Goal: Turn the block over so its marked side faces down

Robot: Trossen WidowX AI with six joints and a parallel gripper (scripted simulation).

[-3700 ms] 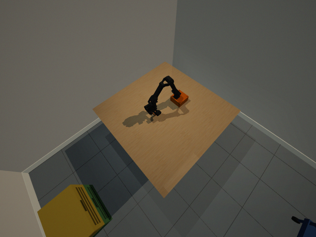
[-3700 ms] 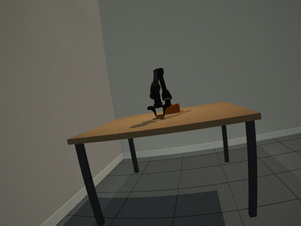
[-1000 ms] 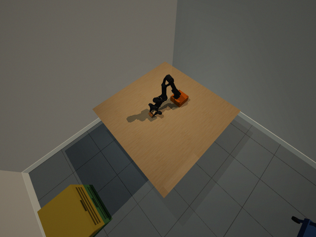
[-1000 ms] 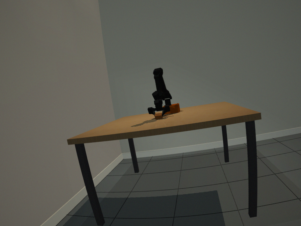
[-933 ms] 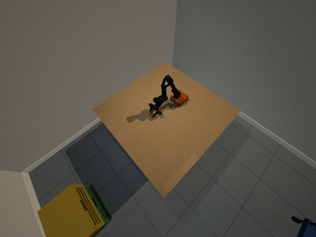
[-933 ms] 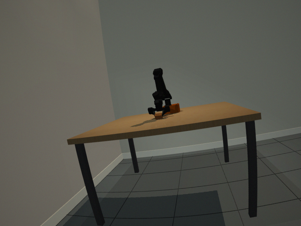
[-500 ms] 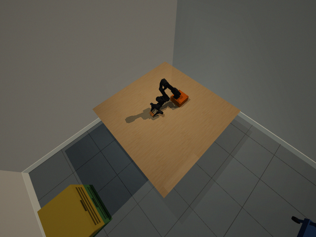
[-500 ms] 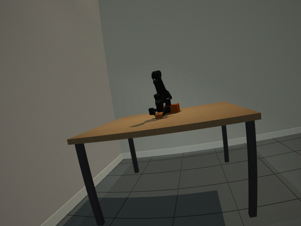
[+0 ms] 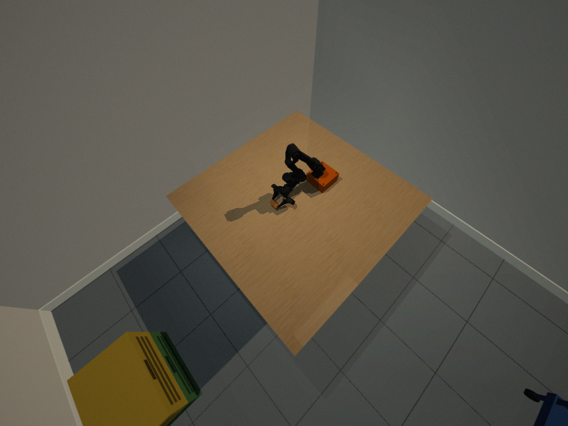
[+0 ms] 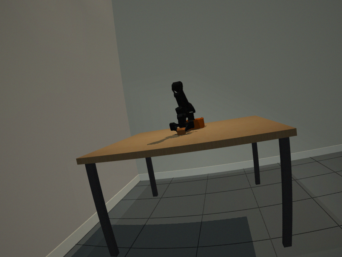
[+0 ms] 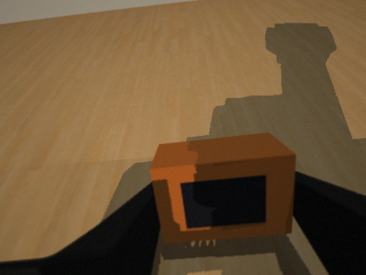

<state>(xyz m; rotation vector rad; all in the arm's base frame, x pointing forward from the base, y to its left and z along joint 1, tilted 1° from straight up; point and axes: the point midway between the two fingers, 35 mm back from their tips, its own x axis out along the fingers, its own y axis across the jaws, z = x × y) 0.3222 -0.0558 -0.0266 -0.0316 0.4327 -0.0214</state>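
My gripper [image 9: 278, 202] [image 10: 181, 130] [image 11: 219, 183] is shut on the orange block [image 9: 274, 205] [image 10: 181, 130] [image 11: 239, 155]. The two black fingers grip it by its left and right sides. The block's dark marked side [image 11: 227, 202] faces the wrist camera, turned toward the arm and not downward. The arm is bent low, and the block sits at or just above the wooden table [image 9: 298, 256] [image 10: 226, 132] [image 11: 81, 101]; I cannot tell whether it touches.
The arm's orange base [image 9: 323, 177] [image 10: 199, 122] stands on the table close behind the gripper. On the floor a yellow and green crate [image 9: 128, 380] stands at the lower left and a blue object [image 9: 552, 408] at the lower right.
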